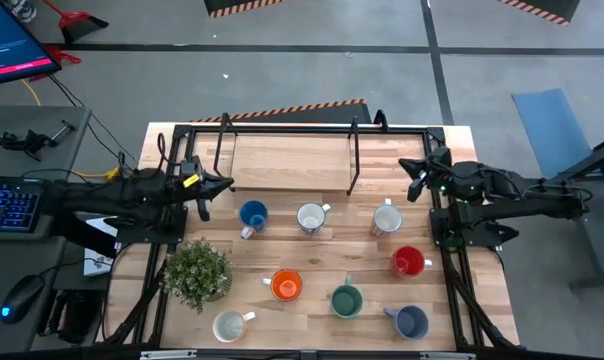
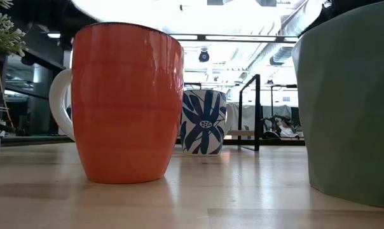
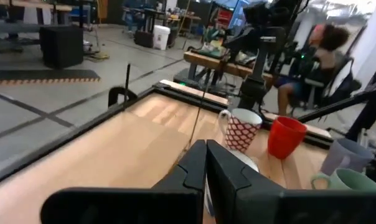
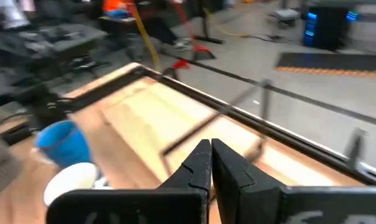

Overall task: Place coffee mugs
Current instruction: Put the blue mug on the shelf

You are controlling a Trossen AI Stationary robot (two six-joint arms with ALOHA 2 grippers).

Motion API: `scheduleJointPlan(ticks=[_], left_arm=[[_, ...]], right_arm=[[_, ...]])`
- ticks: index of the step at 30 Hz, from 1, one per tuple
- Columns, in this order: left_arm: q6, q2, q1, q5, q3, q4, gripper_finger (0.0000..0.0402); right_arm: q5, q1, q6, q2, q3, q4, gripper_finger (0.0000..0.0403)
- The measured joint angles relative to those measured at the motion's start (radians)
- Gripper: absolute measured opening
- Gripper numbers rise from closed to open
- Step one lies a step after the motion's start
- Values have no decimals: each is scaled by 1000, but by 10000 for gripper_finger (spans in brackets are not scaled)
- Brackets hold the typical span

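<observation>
Presently, my stock on the bench [image 1: 282, 160]: eight mugs in the overhead view.

- Back row: blue mug [image 1: 253, 215], blue-flowered mug [image 1: 311, 217] and red-patterned white mug [image 1: 386, 218].
- Middle: red mug [image 1: 408, 262] near the right edge; orange mug [image 1: 285, 286]; green mug [image 1: 345, 300].
- Front: cream mug [image 1: 229, 326], slate-blue mug [image 1: 410, 321].
- Potted plant [image 1: 196, 273] stands left of the orange mug.

Left claw [image 1: 225, 184] hangs at the bench's left side, just behind the blue mug, fingers pressed together, pinching nothing. Right claw [image 1: 406, 165] hangs at the right side, behind the red-patterned mug, likewise pressed together and empty.

Writing: I can read no brand or label on any mug; the monitor [image 1: 12, 45] text is too small.

Hidden or cut off: in the low view the orange mug and green mug fill the frame, and only the blue-flowered mug shows between them. A seated person [image 3: 312, 56] beyond the bench is blurred.
</observation>
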State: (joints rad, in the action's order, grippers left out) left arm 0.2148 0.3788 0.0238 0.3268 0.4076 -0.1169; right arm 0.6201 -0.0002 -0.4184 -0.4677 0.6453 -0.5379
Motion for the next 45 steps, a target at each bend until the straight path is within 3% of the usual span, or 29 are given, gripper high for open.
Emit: scheduleJointPlan(ticks=[7,12,24,33,45], left_arm=[[-67,283,-32,-50,292,-241,8],[-110,458,-61,-58,411,-411,35],[-113,679,-104,-240,439,-439,127],[-132,793,-104,-249,440,-447,172],[-223,906,-104,-180,440,-507,175]], right_arm=[[15,0,-160,46,10,-214,0],[3,0,-238,50,10,-301,0],[-37,0,-237,49,10,-372,0],[-55,0,-237,49,10,-424,0],[-56,0,-237,49,10,-427,0]])
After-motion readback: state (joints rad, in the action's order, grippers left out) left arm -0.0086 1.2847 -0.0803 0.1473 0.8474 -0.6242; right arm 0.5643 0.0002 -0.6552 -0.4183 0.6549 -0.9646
